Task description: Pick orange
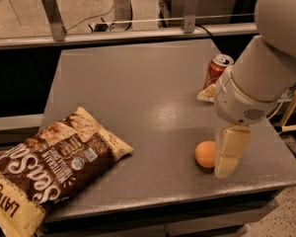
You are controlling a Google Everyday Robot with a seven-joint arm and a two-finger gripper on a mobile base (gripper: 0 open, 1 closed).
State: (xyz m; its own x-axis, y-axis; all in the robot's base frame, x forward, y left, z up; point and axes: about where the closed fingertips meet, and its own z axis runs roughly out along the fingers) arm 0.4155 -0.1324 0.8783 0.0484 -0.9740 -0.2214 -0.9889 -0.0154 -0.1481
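Arm comes down from upper right of view, wrist vertical. Gripper points at table near front edge, right against the orange. Gripper open. 1 red can behind arm, partly hidden. Snack bag well apart at left.

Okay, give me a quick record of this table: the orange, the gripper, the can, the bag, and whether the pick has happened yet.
orange: resting on the table, near its front right corner
gripper: low over the tabletop, close beside the orange, on the picture's right of it
can: upright, behind the orange, partly hidden by the arm
bag: lying flat, front left
table: grey top
pick: not yet done
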